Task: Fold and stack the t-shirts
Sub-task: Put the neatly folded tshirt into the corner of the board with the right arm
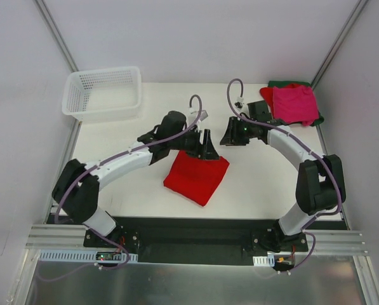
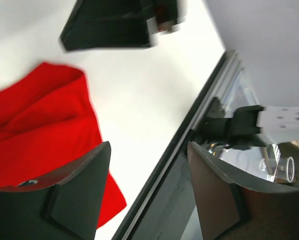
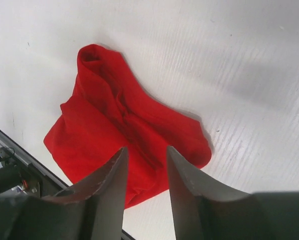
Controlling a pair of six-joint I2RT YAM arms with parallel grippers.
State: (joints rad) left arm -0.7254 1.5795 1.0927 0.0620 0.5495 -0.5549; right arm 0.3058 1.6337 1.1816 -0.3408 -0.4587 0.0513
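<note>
A bright red t-shirt (image 1: 196,176) lies folded into a rough square on the white table, near the front middle. It also shows in the left wrist view (image 2: 39,135) and in the right wrist view (image 3: 124,125). My left gripper (image 1: 208,147) hangs open and empty high above the shirt's far edge; in its own view (image 2: 149,155) the jaws stand wide apart. My right gripper (image 1: 229,136) is open and empty, a little right of the left one, above bare table; in its own view (image 3: 145,156) it looks down at the red shirt. A stack with a magenta-pink t-shirt (image 1: 295,104) on top of red and dark green ones lies at the back right.
A white plastic mesh basket (image 1: 103,93) stands at the back left corner. The table's front edge meets a black rail (image 1: 195,222) with the arm bases. Grey walls close in on the left and right.
</note>
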